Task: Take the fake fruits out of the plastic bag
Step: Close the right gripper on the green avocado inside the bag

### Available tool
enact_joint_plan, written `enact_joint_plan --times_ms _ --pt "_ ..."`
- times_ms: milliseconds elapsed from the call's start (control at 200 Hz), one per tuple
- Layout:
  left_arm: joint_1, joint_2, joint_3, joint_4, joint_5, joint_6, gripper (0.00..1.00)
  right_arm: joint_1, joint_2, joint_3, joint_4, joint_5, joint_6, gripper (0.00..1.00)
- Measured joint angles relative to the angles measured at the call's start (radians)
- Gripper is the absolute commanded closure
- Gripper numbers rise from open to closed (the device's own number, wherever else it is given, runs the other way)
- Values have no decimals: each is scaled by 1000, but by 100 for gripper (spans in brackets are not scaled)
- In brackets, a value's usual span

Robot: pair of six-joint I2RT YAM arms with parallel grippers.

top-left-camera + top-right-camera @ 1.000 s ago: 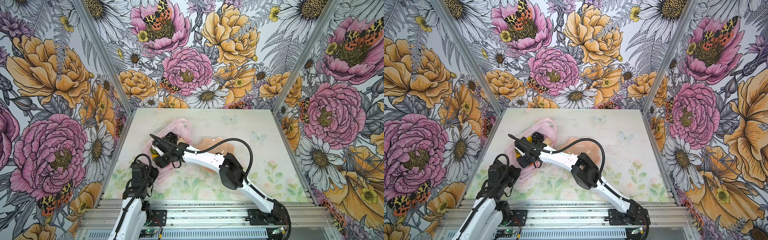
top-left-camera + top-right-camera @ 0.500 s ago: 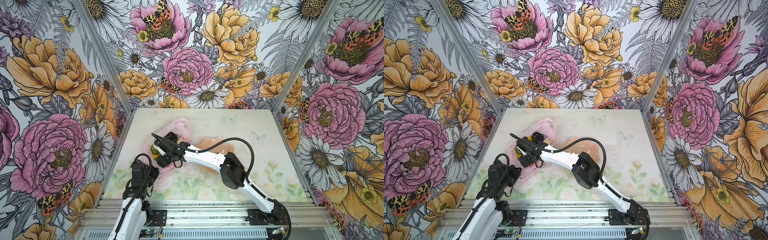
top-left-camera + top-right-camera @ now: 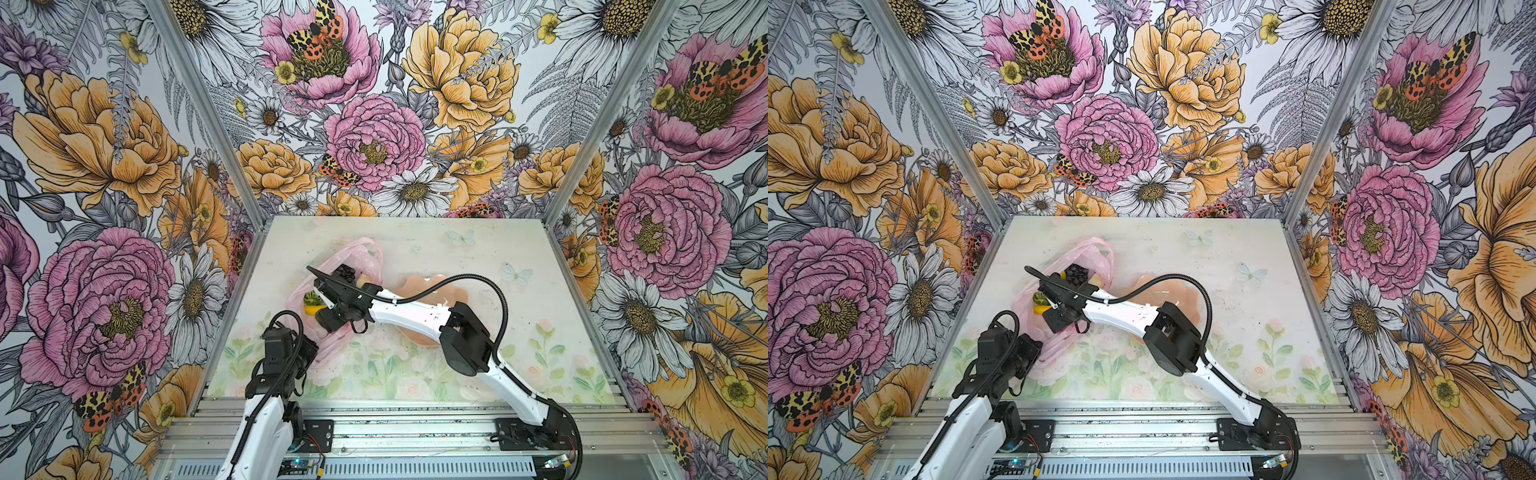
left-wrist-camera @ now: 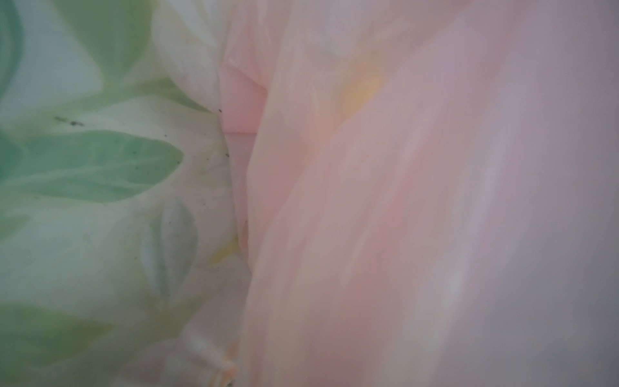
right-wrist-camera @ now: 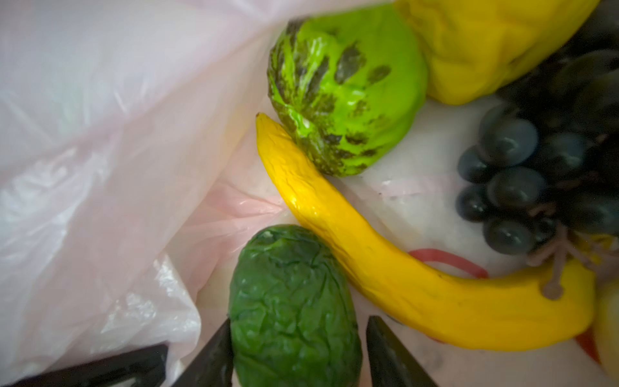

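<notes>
Banana [image 5: 385,268], avocado [image 5: 294,308], lime-green ball [image 5: 348,93] and grape bunch [image 5: 522,187] are contained in plastic bag [image 5: 100,150]; avocado straddled by right pincer [image 5: 298,320], grip unconfirmable; left pincer [image 3: 306,352] closed tight.

The bag [image 5: 100,134] is thin pink plastic, see-through, crinkly and a bit shiny. The avocado [image 5: 294,308] is dark green plastic, wrinkled all over, with a soft shine. The banana [image 5: 368,261] is yellow, smooth and glossy, with fine creases. The lime-green ball [image 5: 348,90] is shiny, with dark rubbed patches. The grapes [image 5: 522,187] are dark, smooth and shiny, on a rubbery brown stem. The lemon [image 5: 485,43] looks matt and lumpy. The worktop [image 3: 415,374] is smooth, with pale printed flowers. The rails [image 3: 395,424] are bare metal.
</notes>
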Motion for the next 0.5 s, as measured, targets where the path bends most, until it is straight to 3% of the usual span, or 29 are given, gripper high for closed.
enact_joint_plan --times_ms 500 --pt "-1 24 -7 -5 -2 0 100 -14 -2 2 -1 20 1 42"
